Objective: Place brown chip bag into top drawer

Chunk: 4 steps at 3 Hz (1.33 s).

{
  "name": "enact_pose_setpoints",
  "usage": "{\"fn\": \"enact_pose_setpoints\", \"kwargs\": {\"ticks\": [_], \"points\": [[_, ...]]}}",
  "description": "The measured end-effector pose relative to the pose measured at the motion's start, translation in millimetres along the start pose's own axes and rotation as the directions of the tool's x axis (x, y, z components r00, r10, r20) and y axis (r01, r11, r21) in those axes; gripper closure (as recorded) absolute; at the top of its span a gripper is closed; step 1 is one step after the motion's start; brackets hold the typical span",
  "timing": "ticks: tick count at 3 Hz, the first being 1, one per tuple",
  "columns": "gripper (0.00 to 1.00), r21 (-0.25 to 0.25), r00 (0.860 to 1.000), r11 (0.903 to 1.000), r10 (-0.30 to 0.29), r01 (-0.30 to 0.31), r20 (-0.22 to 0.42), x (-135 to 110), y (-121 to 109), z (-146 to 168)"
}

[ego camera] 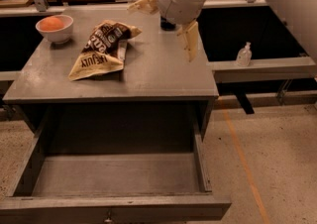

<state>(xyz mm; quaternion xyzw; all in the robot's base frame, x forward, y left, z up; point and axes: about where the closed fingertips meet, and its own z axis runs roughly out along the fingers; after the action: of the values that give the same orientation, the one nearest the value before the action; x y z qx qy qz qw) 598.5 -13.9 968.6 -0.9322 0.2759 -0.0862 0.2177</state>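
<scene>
While the crumpled brown-and-tan foil chip bag (101, 49) lies left of centre on the grey metal table (158, 77), cream two-finger gripper (160, 33) above the table's back right, fingers (190, 42) spread apart, empty, wide grey top drawer (114, 209) pulled open under the table.
</scene>
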Motion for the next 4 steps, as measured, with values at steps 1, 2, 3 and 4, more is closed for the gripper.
{"fn": "enact_pose_setpoints", "kwargs": {"ticks": [1,2,3,4], "points": [[0.00,-0.051,0.985,0.9835,-0.173,0.174,0.018,-12,-32,52],[0.00,-0.052,0.982,0.9803,-0.190,0.190,0.021,-18,-39,57],[0.00,-0.052,0.961,0.9603,-0.275,0.274,-0.011,-18,-68,65],[0.00,-0.074,0.906,0.9054,-0.422,0.418,-0.044,-22,-115,93]]}}
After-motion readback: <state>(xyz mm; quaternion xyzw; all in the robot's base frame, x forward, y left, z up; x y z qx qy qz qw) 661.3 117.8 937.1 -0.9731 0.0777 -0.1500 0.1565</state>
